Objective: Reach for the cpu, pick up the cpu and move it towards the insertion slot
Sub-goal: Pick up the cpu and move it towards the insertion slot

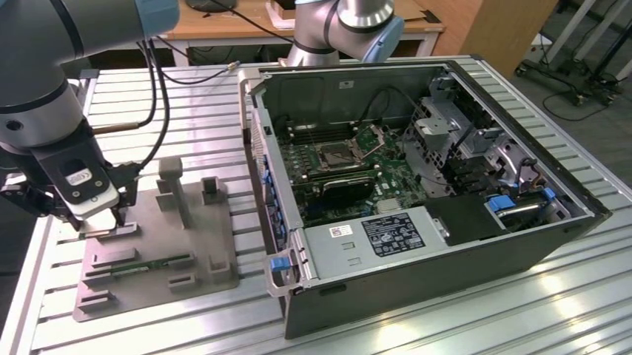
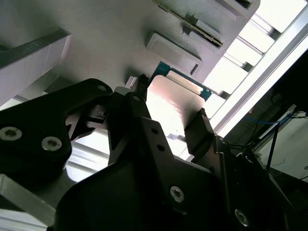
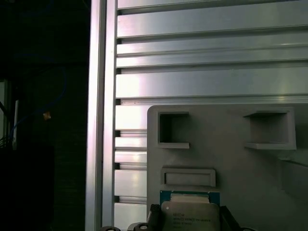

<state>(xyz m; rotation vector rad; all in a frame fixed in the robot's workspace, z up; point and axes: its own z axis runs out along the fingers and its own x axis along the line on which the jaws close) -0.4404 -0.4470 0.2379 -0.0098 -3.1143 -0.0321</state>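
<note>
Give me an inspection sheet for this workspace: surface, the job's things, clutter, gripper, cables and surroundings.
Surface: slatted aluminium table, bearing a grey fixture plate and an open computer case.
Job's things: the cpu is at the fixture plate, under the gripper; the insertion slot is on the green motherboard inside the case, well apart from the cpu.
Clutter: a green memory stick lies in the fixture plate.
Gripper: the gripper is low over the cpu, at the plate's end toward the exterior view's left.
Cables: a black cable hangs beside the arm; there is wiring inside the case.
Surroundings: a second robot arm and a wooden desk stand behind the case.
</note>
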